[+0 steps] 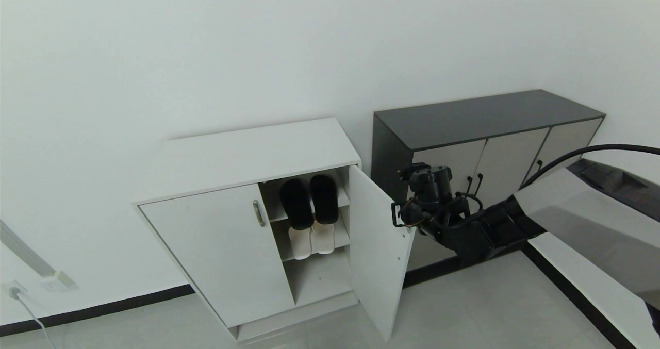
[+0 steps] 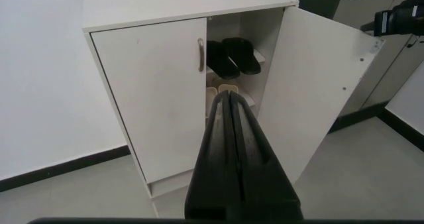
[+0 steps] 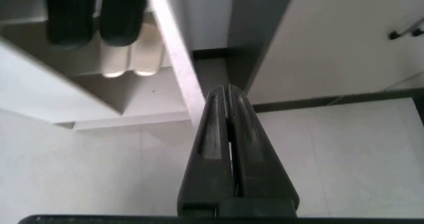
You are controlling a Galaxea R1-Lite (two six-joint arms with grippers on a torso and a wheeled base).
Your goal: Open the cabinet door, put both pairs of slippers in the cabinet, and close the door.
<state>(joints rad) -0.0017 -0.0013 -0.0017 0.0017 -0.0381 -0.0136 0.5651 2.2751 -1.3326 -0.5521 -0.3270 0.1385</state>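
Note:
The white cabinet (image 1: 247, 153) has its right door (image 1: 379, 251) swung open and its left door (image 1: 221, 251) closed. A black pair of slippers (image 1: 309, 199) lies on the upper shelf, a white pair (image 1: 311, 241) on the shelf below. My right gripper (image 3: 229, 95) is shut and empty, its tip at the free edge of the open door (image 3: 175, 48), on the door's outer side; the right arm's wrist (image 1: 433, 204) is just beyond that door. Some way in front of the cabinet (image 2: 152, 85) my left gripper (image 2: 228, 99) is held shut and empty, facing the opening.
A dark grey cabinet (image 1: 490, 117) stands against the wall right of the white one, close behind the right arm. A wall socket with a cable (image 1: 13, 289) is at the far left. Light tiled floor (image 1: 490, 308) lies open in front.

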